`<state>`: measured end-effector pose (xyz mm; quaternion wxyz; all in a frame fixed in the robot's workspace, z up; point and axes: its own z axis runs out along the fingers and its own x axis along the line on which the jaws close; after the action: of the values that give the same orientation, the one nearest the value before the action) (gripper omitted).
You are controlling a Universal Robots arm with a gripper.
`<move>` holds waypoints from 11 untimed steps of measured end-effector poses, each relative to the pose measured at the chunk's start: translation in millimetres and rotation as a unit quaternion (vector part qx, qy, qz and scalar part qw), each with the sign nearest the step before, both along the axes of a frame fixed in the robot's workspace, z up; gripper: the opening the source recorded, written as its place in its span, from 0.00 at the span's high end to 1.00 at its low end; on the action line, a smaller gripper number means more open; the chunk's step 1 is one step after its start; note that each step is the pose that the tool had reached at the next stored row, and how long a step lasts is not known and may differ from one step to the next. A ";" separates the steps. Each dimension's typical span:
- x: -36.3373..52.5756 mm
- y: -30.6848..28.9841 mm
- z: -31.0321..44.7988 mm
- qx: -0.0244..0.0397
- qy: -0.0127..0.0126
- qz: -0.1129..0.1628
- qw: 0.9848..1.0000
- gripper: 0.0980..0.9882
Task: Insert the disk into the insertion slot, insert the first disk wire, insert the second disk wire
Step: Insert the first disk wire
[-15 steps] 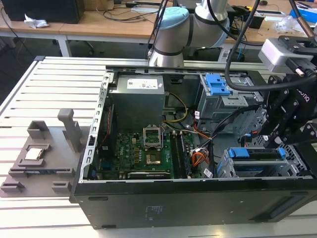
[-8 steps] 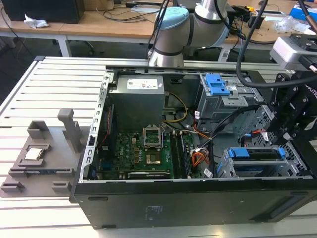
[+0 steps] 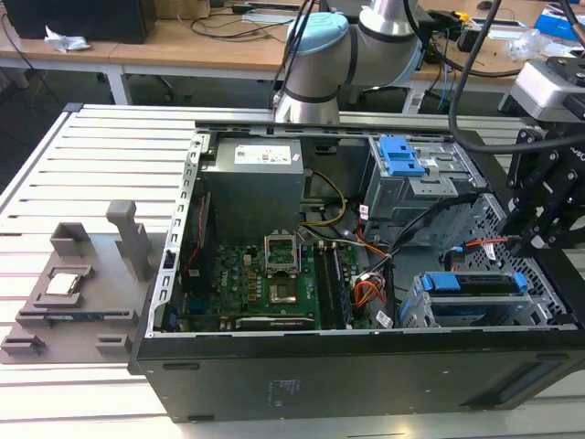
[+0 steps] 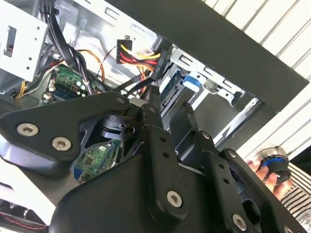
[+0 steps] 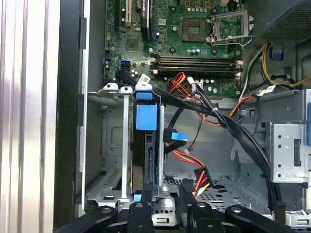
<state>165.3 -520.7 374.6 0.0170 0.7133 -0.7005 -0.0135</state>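
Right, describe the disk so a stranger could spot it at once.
Find the open computer case. At the exterior view's right, its low perforated cage holds the disk. A bright blue frame around it sets it apart; the taller cage has just a blue latch.

disk [image 3: 475, 283]: blue plastic caddy | insertion slot [image 3: 412, 311]: matt grey sheet metal

Exterior view sits up high, off to one side, looking down into the whole open computer case [image 3: 320, 384] on the slatted surface [image 3: 91, 155]. First wrist view faces the case floor square-on, pretty close. Second wrist view is closer and tilted, peeking past the jaws. Both wrist views catch the drive cage [image 5: 125, 145] [image 4: 218, 87] and the red-yellow power cable [image 5: 194, 165] [image 4: 138, 53].
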 end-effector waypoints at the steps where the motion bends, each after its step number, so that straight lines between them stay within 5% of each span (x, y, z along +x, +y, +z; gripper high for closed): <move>1: 1.9 1.4 -0.1 0.000 0.000 0.004 1.000 0.70; 11: 9.1 5.6 -4.1 -0.002 0.000 0.063 0.998 0.70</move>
<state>174.5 -515.2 370.5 0.0191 0.7558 -0.6544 -0.0113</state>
